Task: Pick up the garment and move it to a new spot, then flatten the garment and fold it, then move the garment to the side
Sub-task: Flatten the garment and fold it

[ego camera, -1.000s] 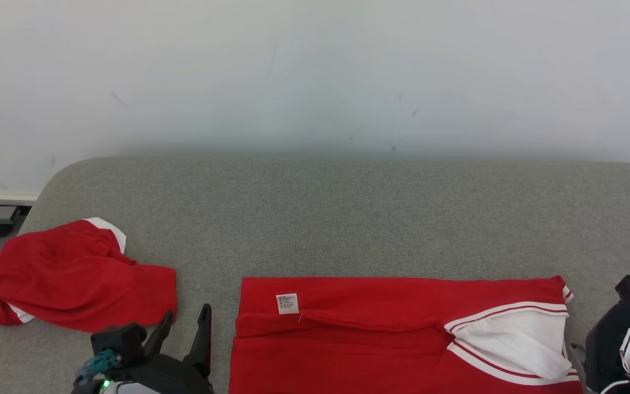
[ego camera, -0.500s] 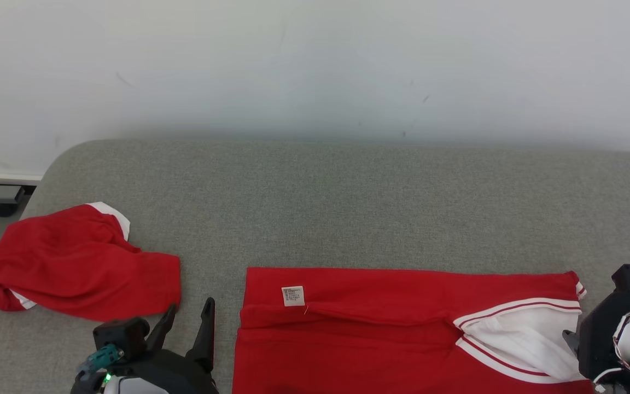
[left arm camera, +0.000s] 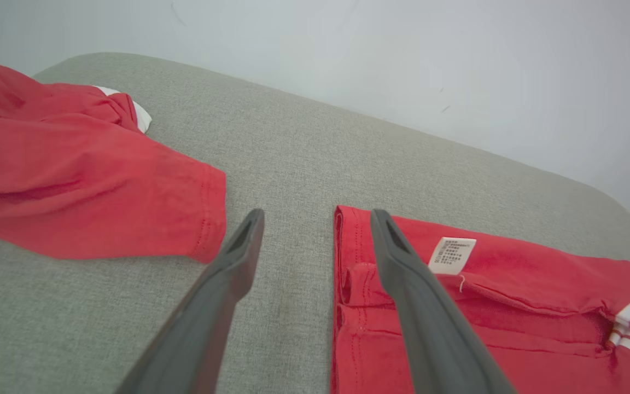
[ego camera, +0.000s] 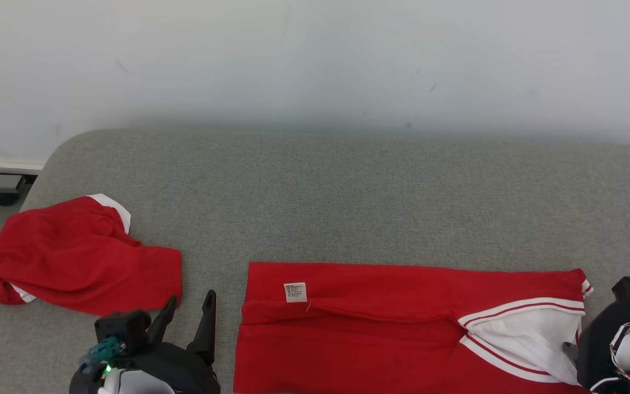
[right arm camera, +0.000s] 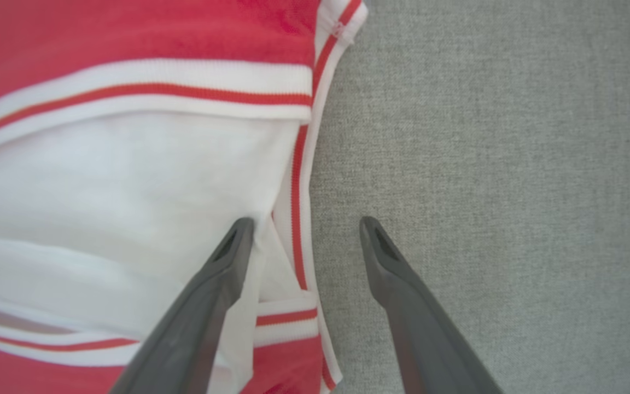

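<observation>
Red garment with white striped trim (ego camera: 380, 323) laid flat on grey fabric surface (ego camera: 348, 202); lengthwise fold apparently made. Left gripper (ego camera: 190, 296) spread at label end, right gripper (right arm camera: 307, 221) spread astride collar end; nothing gripped. Further folds, sideways move judged outstanding.

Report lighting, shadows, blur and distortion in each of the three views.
Head view: soft, even light, no glare, a faint shadow band where wall meets grey surface. Left wrist view: wide-angle bend in the surface's far edge; the label on the folded garment shows, its print unreadable. Right wrist view: the white panel is nearly washed out, the grey weave crisp.
</observation>
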{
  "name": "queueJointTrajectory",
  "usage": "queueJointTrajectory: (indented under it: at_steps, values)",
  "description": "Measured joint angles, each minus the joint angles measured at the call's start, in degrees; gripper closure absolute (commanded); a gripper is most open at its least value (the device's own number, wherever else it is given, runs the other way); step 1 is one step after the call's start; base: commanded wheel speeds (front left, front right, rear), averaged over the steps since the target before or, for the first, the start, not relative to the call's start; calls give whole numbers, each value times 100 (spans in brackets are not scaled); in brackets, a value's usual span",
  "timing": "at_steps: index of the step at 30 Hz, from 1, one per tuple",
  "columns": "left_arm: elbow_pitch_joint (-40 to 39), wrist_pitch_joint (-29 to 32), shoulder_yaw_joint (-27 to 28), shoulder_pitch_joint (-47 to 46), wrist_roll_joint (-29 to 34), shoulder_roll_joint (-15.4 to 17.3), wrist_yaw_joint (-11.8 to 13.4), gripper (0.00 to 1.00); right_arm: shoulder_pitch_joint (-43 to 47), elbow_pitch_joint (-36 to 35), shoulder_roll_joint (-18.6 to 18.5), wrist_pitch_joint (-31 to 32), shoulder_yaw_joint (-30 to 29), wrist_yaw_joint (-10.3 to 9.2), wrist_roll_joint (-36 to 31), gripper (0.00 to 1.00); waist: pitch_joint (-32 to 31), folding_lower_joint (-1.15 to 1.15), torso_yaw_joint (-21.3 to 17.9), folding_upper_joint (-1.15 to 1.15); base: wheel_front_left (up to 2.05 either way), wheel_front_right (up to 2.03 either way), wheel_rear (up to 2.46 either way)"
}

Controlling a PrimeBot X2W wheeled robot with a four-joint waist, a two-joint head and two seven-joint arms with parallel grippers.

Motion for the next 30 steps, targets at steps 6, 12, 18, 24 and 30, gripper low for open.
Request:
queueJointTrajectory:
  at_steps: [6, 12, 18, 24, 30]
  values:
    - [1, -7, 0, -13, 76, 0, 0, 0, -115, 133, 35, -99, -7, -5, 0, 70, 7, 0, 5, 0, 0, 0, 0]
    - [2, -7, 2, -24, 76, 1, 0, 0, -122, 268, 29, -157, -30, -23, 0, 91, 7, 0, 19, 0, 0, 0, 0]
    - [10, -8, 2, -27, 76, -1, 0, 0, -218, 333, 15, -266, -62, -22, 2, 0, 4, 0, 31, 0, 0, 0, 0]
    - [21, -8, 3, -27, 75, -2, 0, 0, -218, 332, -24, -310, -100, 31, 51, 0, -24, 0, 40, 0, 0, 0, 0]
    - [27, -8, -2, -26, 75, -2, 0, 0, -216, 316, -29, -353, -29, 109, 51, 0, -68, 0, 23, 0, 0, 0, 0]
